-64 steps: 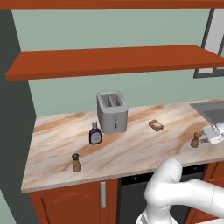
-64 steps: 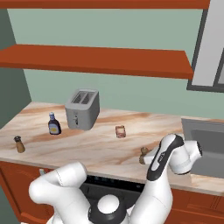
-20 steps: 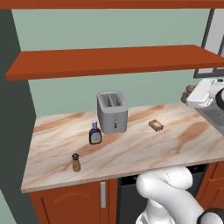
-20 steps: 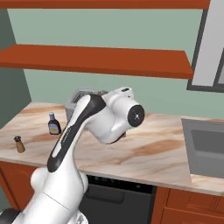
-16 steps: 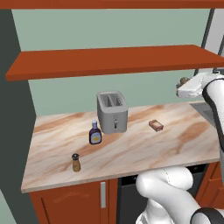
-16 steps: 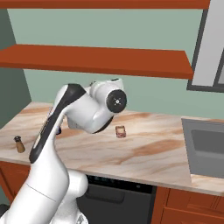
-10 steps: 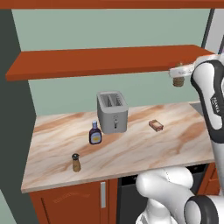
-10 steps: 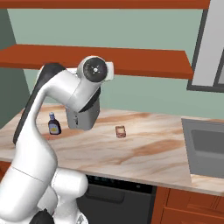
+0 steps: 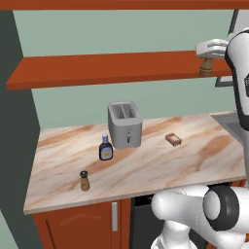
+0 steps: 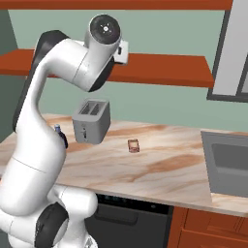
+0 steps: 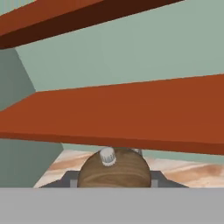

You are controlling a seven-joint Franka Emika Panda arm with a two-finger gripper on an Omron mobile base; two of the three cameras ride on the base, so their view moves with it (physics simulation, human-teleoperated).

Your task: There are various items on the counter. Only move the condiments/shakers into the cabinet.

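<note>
Upper right of the left base view, the pincer grips the brown mill level with the cabinet shelf's front edge. Lift it clear above that edge, keep it upright, then move inward before releasing.

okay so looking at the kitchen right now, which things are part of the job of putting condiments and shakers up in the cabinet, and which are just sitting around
Part of the job:
brown mill, held in the gripper by the shelf
sauce bottle on the counter
light-wood shaker on the counter

Just lying about:
grey toaster
small orange-brown block
</note>
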